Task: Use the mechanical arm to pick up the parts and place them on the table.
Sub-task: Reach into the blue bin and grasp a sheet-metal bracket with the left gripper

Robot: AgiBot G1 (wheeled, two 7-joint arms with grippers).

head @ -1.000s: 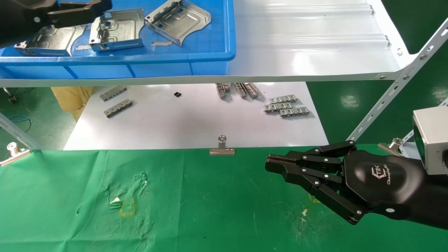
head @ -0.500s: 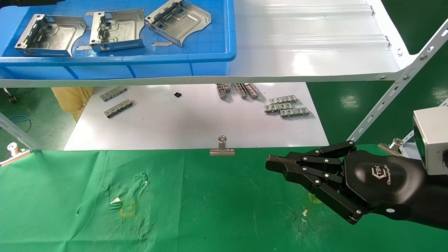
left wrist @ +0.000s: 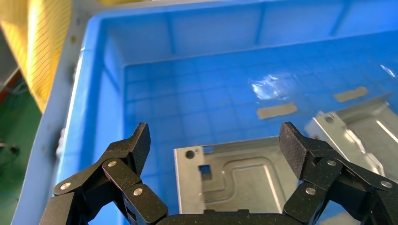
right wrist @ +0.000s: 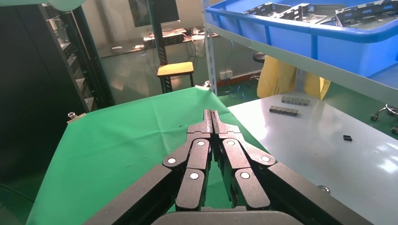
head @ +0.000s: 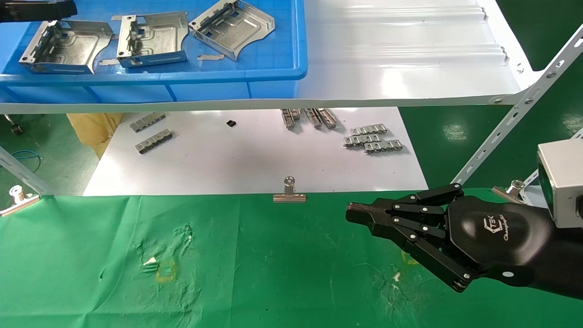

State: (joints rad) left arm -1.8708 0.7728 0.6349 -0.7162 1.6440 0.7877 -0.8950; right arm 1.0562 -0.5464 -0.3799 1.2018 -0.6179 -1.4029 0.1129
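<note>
Three silver parts lie in the blue bin (head: pixel 182 82) on the shelf: left (head: pixel 63 48), middle (head: pixel 152 38), right (head: pixel 232 27). My left gripper (head: pixel 38 9) shows only as a black tip at the bin's far left corner, just beyond the left part. In the left wrist view it (left wrist: pixel 216 143) is open and empty above one part (left wrist: pixel 234 183), with another part (left wrist: pixel 361 126) beside it. My right gripper (head: pixel 357 213) is shut and empty, hovering low over the green table (head: pixel 273 273) at the right; it also shows in the right wrist view (right wrist: pixel 211 117).
The bin sits on a glossy white ribbed shelf (head: pixel 401 54) with a slanted metal strut (head: pixel 514 109) at the right. Below lies a white board (head: pixel 255 155) with small grey linked strips (head: pixel 373 139). A silver binder clip (head: pixel 288 193) grips the cloth's far edge.
One second ago my left gripper covered the left parts in the bin; it pulled back toward the far left corner and now only its tip shows. The parts and right arm have not moved.
</note>
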